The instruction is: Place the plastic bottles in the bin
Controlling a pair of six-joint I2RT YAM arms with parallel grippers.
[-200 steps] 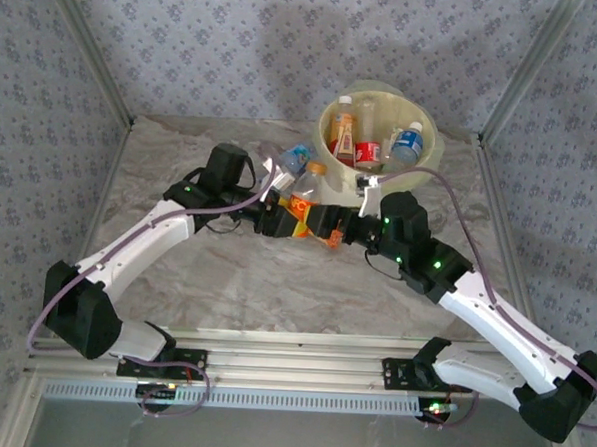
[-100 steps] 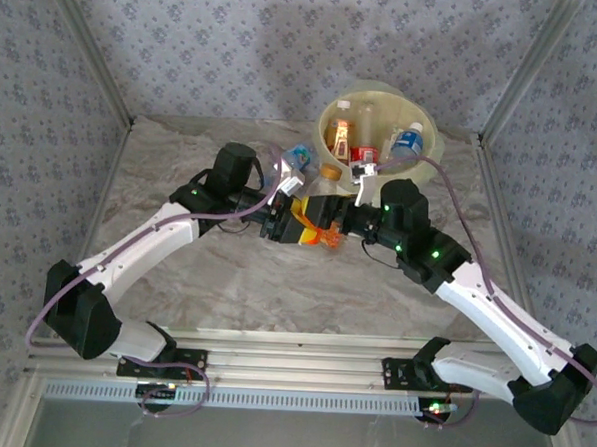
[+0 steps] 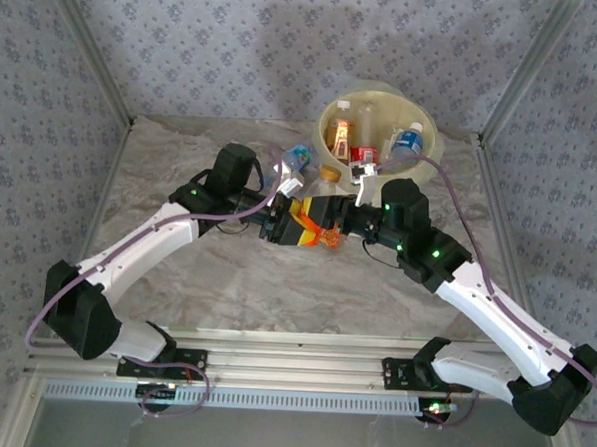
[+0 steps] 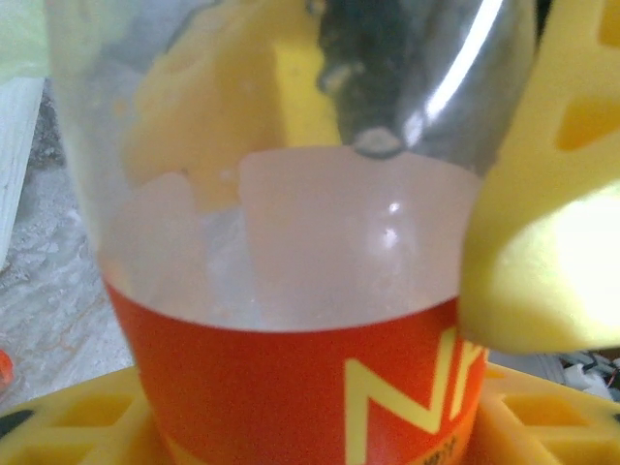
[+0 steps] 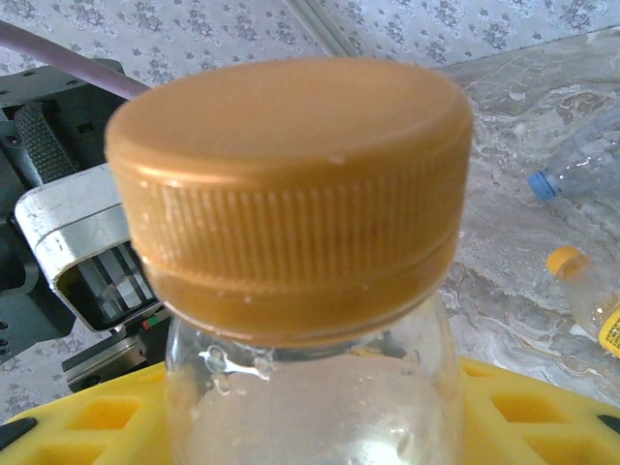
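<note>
Orange-label bottle (image 3: 303,224) sits mid-table between both arms. Right gripper (image 3: 339,219) is clamped near its gold cap (image 5: 291,184). Left gripper (image 3: 280,223) surrounds the body, grip unclear. Blue-label bottle (image 3: 300,158) lies beyond. Farther back, the bin (image 3: 433,140) holds several bottles (image 3: 366,152).

From above the light is soft and even, with a dim shadow on the wall (image 3: 318,34) at 12 o'clock. The left wrist view is partly blurred: the bottle (image 4: 291,242) sits too near, with a white glare streak at 1 o'clock and a washed-out finger pad (image 4: 542,262) at 3 o'clock. The right wrist view's cap (image 5: 291,184) is fairly sharp; the loose bottles (image 5: 581,165) at 3 o'clock are soft.
</note>
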